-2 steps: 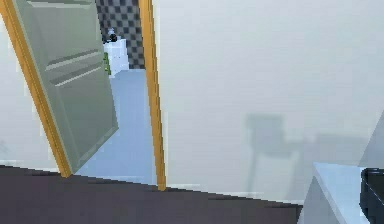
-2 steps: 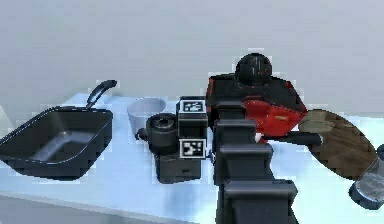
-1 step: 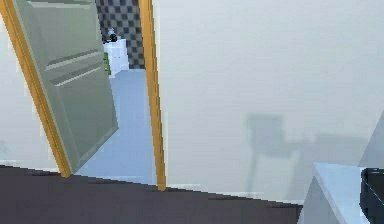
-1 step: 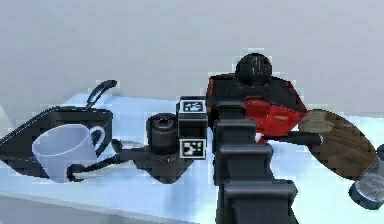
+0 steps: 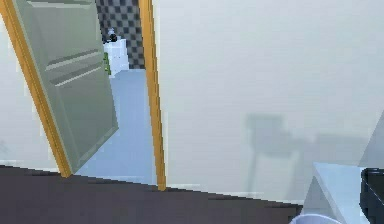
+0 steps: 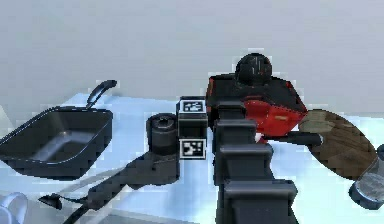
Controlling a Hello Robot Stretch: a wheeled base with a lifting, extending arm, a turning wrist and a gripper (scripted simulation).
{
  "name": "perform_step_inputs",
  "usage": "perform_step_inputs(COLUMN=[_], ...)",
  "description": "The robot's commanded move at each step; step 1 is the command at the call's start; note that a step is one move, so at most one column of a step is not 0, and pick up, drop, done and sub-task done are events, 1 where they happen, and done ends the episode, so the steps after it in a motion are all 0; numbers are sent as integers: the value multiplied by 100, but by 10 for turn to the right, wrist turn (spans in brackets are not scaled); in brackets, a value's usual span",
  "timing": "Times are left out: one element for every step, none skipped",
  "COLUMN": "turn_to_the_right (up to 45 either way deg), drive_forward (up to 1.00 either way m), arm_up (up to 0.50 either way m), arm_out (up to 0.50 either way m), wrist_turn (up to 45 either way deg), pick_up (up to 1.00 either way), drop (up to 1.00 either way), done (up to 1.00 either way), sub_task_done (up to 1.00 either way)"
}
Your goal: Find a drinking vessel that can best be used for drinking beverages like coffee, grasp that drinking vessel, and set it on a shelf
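In the arm side view my arm (image 6: 250, 175) rises over a pale blue counter (image 6: 130, 110). The gripper (image 6: 75, 198) reaches toward the lower left from its dark body (image 6: 160, 135), next to the two white marker squares (image 6: 192, 128). Its far end lies low over the counter's near edge, close to a small white thing (image 6: 10, 206), and I cannot tell whether it holds anything. A shiny grey vessel (image 6: 371, 180) stands at the right edge of the counter.
A black square pan (image 6: 60, 140) with a handle lies left on the counter. A red appliance (image 6: 270, 112) with a black round top and a brown round board (image 6: 338, 140) stand right. The forward view has an open grey door (image 5: 70, 75), a cream wall (image 5: 260, 90) and the counter's corner (image 5: 340, 188).
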Motion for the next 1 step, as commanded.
perform_step_inputs(turn_to_the_right=[0], drive_forward=[0], arm_up=[0], arm_out=[0], wrist_turn=[-270], pick_up=[0], drop=[0], done=[0], sub_task_done=[0])
